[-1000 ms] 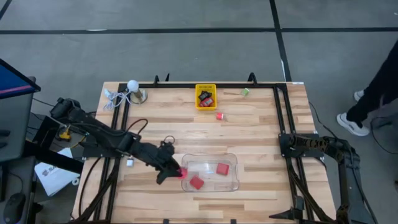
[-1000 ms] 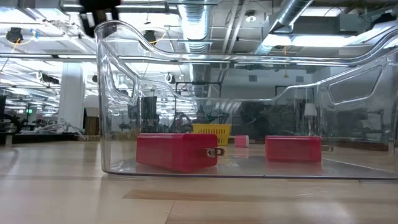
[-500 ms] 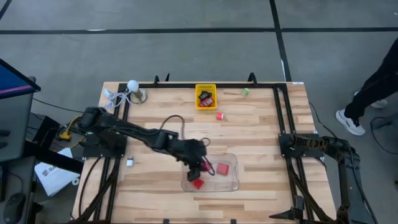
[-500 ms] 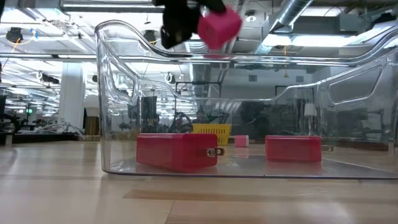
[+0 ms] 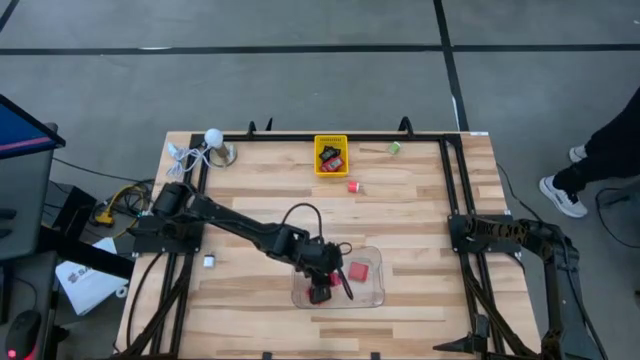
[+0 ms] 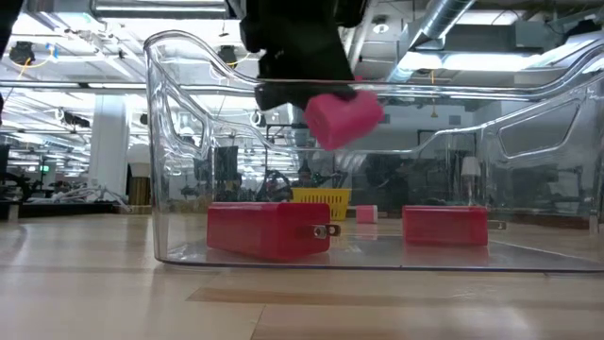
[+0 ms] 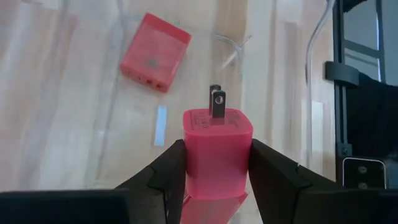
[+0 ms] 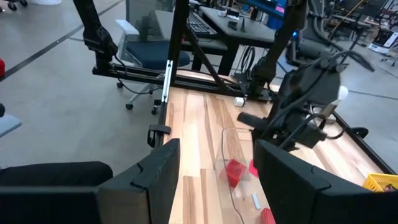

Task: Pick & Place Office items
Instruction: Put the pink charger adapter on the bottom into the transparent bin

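We see the left gripper [image 5: 322,284] reaching from the left side of the table over the clear plastic tray [image 5: 372,297], which stands near the front middle of the table. Its two fingers [image 7: 168,171] are pinching a pink-red charger block [image 7: 217,146] with two metal prongs at its end. In the low view this block [image 6: 343,115] hangs tilted inside the upper part of the tray [image 6: 179,142], above the tray floor and not touching it.

On the tray floor we see two more red blocks. One red block [image 6: 267,229] lies at the left side in the low view, also with prongs, and the other red block [image 6: 444,226] lies at the right side, apart from the first. From above, the second one [image 5: 359,271] is just right of the gripper, and the first is mostly hidden under it.

At the far edge of the table stands the yellow basket [image 5: 331,156] with some small dark and red pieces inside. Near it, on the bare wood, lies a small red piece [image 5: 353,185], and farther to the right a small green piece [image 5: 395,148]. A white ball with a cord [image 5: 212,136] is at the far left corner.

The right gripper [image 8: 214,171] waits at the right side of the table, well apart from the tray, with its fingers spread and nothing between them.
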